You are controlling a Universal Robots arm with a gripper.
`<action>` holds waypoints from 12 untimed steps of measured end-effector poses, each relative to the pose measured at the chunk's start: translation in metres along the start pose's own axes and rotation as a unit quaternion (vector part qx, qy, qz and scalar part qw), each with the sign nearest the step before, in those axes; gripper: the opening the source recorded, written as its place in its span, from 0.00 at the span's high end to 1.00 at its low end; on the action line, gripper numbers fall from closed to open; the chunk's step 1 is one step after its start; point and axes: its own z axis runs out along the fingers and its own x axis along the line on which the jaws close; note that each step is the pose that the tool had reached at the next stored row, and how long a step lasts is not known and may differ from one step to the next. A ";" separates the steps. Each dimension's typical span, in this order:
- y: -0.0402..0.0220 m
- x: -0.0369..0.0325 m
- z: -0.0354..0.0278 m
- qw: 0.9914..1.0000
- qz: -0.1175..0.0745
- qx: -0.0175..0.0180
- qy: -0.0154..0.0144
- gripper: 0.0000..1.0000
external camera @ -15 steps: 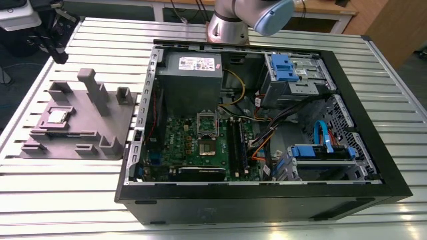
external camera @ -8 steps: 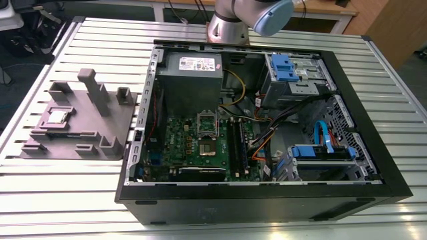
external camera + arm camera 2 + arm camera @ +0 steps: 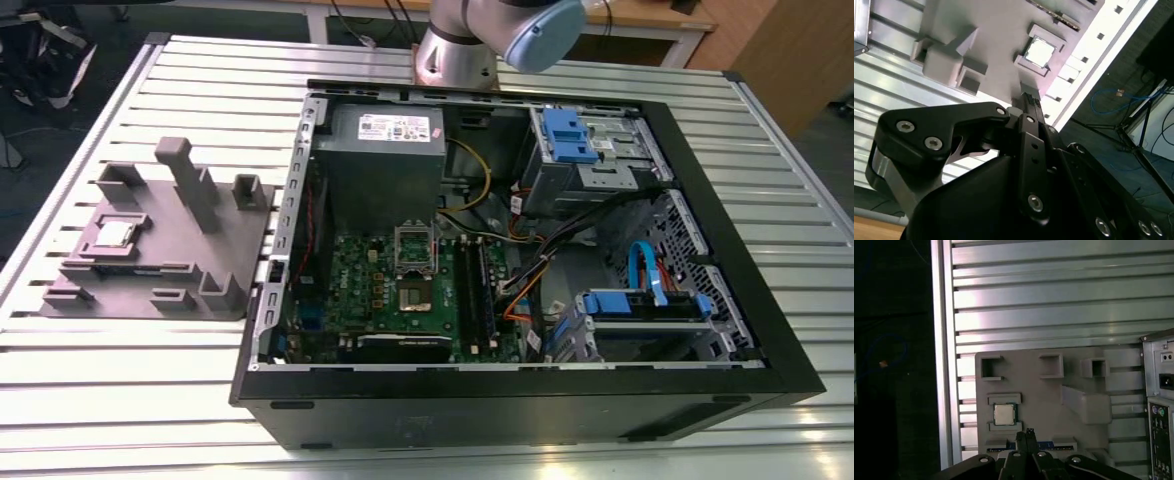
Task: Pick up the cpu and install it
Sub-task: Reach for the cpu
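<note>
First wrist view: the cpu (image 3: 1003,414) sits nested in a grey holder (image 3: 1044,400), apparently kept square for picking, while the hand (image 3: 1025,436) hovers closed and empty.

Silver-grey cpu (image 3: 114,234); matte grey fixture (image 3: 180,255); green motherboard (image 3: 374,275); black case (image 3: 534,405); black pincer (image 3: 1025,434); ribbed silver table (image 3: 134,400).

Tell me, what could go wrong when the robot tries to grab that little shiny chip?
The cpu sits snug between raised blocks on the grey holder, so the tool might bump them or lift it crooked. Inside the computer case, loose cables lie right beside the motherboard; the arm could snag them.
</note>
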 end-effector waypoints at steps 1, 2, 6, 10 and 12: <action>-0.0002 0.0024 0.0003 1.000 0.000 0.000 0.000 0.89; -0.0004 0.0055 0.0005 1.000 0.000 0.000 0.001 0.89; -0.0012 0.0152 0.0015 1.000 0.000 0.000 0.002 0.89; -0.0019 0.0237 0.0022 1.000 0.000 0.000 0.003 0.89; -0.0021 0.0261 0.0024 1.000 0.000 0.000 0.004 0.89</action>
